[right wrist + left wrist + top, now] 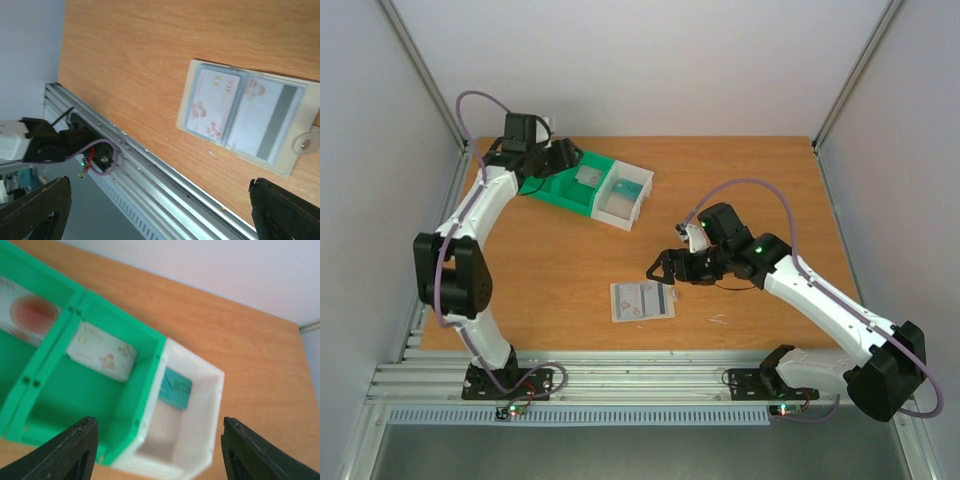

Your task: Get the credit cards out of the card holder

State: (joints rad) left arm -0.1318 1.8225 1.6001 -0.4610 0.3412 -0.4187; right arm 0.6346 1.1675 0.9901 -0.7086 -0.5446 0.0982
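Note:
The card holder [642, 301] lies flat on the table near the front edge, a pale translucent sleeve with two panels. In the right wrist view the card holder [300, 167] holds a white card with red marks [212, 102] in one panel and a pale card with a grey stripe [270, 122] in the other. No dark red card shows. My right gripper [660, 265] hovers open and empty just above and right of the holder; it also shows in its wrist view [160, 210]. My left gripper [572, 160] is open and empty over the tray, as its wrist view [157, 450] shows.
A green-and-white compartment tray [588, 205] stands at the back left. Its green bins [145, 365] hold white cards with orange marks; its white bin [215, 390] holds a teal card [176, 388]. An aluminium rail [165, 185] runs along the table's front edge.

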